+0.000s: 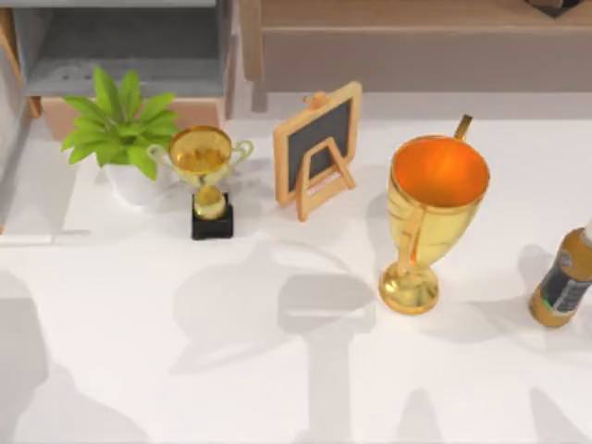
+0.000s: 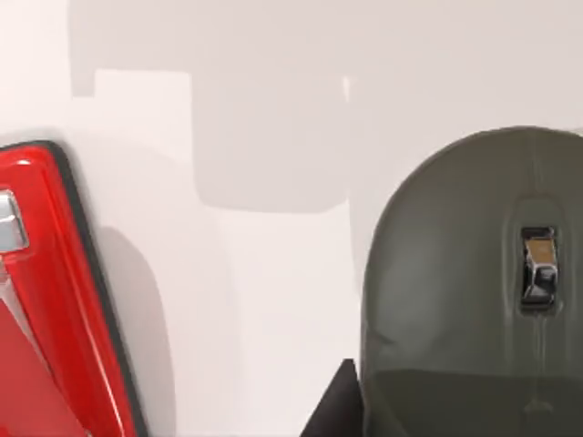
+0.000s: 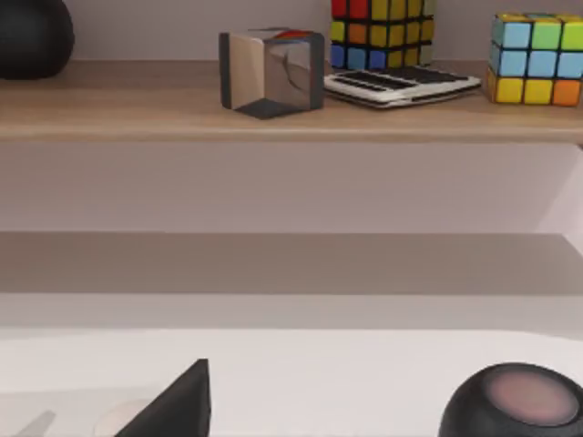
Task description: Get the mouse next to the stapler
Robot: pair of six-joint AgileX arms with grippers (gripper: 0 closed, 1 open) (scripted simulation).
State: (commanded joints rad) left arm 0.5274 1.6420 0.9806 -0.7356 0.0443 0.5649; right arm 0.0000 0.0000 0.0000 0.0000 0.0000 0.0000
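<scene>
Sitting close: mouse beside stapler

Filling much of the left wrist view, the smooth, domed olive-grey mouse (image 2: 474,291), its metal wheel set in a slot, lies on the white table (image 2: 273,137) near the glossy red stapler (image 2: 55,300), a bare strip between them. Both are cut off by the frame. One dark fingertip (image 2: 335,405) of the left gripper touches the mouse's edge; whether its jaws are spread or pinched cannot be told. Farther off, the right wrist view shows a wooden shelf (image 3: 137,105) with a mirrored cube (image 3: 271,71) and colourful puzzle cubes (image 3: 537,56).

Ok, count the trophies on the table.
2. A small gold trophy on a black base beside the potted plant, and a large gold cup right of the little chalkboard. Others may lie outside the view.
</scene>
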